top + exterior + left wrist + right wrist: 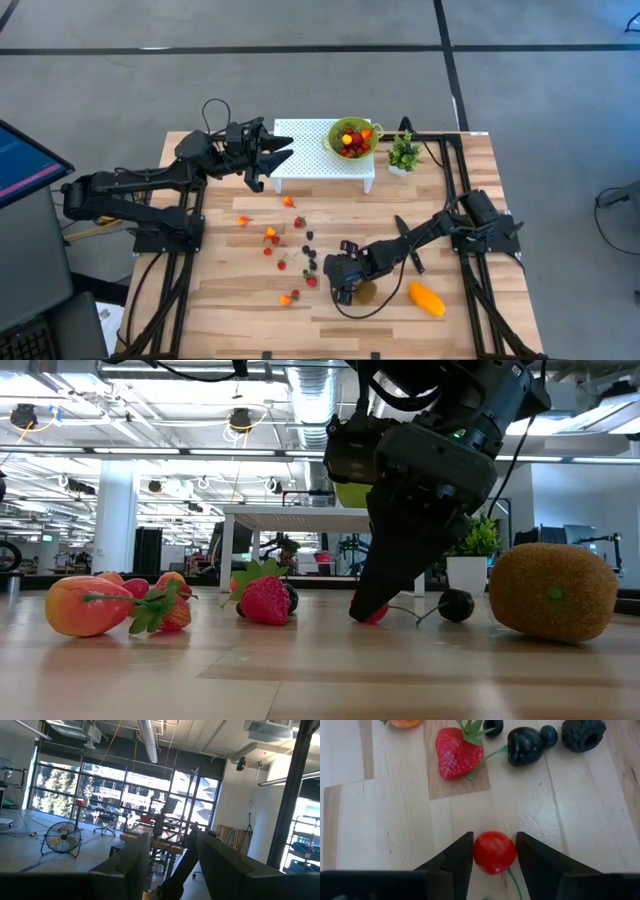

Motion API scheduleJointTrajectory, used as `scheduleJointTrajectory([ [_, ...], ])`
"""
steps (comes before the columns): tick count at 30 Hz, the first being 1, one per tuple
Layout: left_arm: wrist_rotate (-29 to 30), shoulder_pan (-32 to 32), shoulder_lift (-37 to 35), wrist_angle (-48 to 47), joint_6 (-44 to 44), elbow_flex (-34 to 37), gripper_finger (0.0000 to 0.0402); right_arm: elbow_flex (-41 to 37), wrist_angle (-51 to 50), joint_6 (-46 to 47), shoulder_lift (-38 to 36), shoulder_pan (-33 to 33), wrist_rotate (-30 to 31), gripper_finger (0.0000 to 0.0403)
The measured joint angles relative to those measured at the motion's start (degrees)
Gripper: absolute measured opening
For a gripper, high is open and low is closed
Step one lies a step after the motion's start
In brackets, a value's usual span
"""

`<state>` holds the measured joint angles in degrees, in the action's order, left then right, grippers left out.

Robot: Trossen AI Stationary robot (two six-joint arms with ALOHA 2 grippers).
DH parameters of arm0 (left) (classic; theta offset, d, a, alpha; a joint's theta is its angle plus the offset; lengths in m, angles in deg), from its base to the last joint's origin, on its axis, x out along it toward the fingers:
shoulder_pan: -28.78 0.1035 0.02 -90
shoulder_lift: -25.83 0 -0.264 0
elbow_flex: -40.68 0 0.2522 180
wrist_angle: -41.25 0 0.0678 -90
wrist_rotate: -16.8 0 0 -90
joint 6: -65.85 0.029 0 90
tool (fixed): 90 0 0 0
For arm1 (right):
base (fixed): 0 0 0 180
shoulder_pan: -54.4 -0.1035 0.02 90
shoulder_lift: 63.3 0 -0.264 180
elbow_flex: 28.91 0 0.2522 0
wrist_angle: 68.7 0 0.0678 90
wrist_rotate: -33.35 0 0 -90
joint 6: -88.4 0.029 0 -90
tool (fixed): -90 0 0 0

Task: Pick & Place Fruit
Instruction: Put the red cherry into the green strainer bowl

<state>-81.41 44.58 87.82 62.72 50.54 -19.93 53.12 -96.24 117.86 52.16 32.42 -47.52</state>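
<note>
Near the front of the pale wooden tabletop [450,200], just beside the brown oval kiwi [366,292], the right gripper [494,851] is lowered to the boards with its two dark fingers on either side of a small round red cherry [494,852]. The fingers sit right against the cherry's sides, pinching it, and the cherry is still down at the wood. On the far side of the kiwi from that gripper lies the larger orange-yellow mango [427,299]. Farther from the kiwi, toward the table's middle, the other small fruit is scattered: a red strawberry with green leaves [458,752], a dark cherry [525,746], a black bumpy berry [582,734] and orange-red pieces [270,236]. Well behind the kiwi stands a white perforated stand [305,152] carrying a lime-green bowl [353,137] with red and yellow fruit in it; a small green potted plant [403,155] stands beside the stand. The left gripper [283,150] hovers at the stand's other end, well away from the kiwi, its fingers spread and holding nothing.
</note>
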Motion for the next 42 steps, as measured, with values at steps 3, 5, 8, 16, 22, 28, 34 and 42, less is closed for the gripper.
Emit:
scheduleJointTrajectory([
  [3, 0.00, 0.00, -0.02, 0.00, 0.00, 0.00, 0.0159, 0.02, 0.00, -0.02, 0.02, 0.02, 0.00, 0.0138],
  [5, 0.00, 0.01, 0.00, 0.00, 0.00, 0.00, 0.0159, 0.02, -0.10, -0.02, 0.02, 0.02, 0.00, 0.0129],
  [8, 0.00, 0.01, 0.00, 0.00, 0.00, 0.00, 0.0159, 0.13, -0.53, -0.02, 0.02, 0.02, 0.02, 0.0117],
  [16, 0.02, 0.00, 0.00, 0.00, 0.00, 0.00, 0.0159, 0.13, -0.55, -0.03, 0.02, 0.02, 0.04, 0.0122],
  [22, 0.00, 0.01, -0.01, 0.00, 0.00, 0.00, 0.0159, 0.67, -0.38, -0.13, 0.08, 0.03, 0.07, 0.0116],
  [28, 0.00, -0.01, -0.02, 0.00, 0.00, 0.00, 0.0159, 5.84, -0.04, -5.71, 0.45, 1.28, -0.90, 0.0115],
  [34, 0.00, -0.01, 0.00, 0.00, 0.00, 0.00, 0.0159, 15.74, -12.94, -15.35, 0.29, 5.17, -0.24, 0.0118],
  [42, 0.01, -0.01, -0.02, 0.01, 0.00, 0.00, 0.0159, 30.64, -31.49, -27.76, 0.15, 11.95, 4.63, 0.0118],
])
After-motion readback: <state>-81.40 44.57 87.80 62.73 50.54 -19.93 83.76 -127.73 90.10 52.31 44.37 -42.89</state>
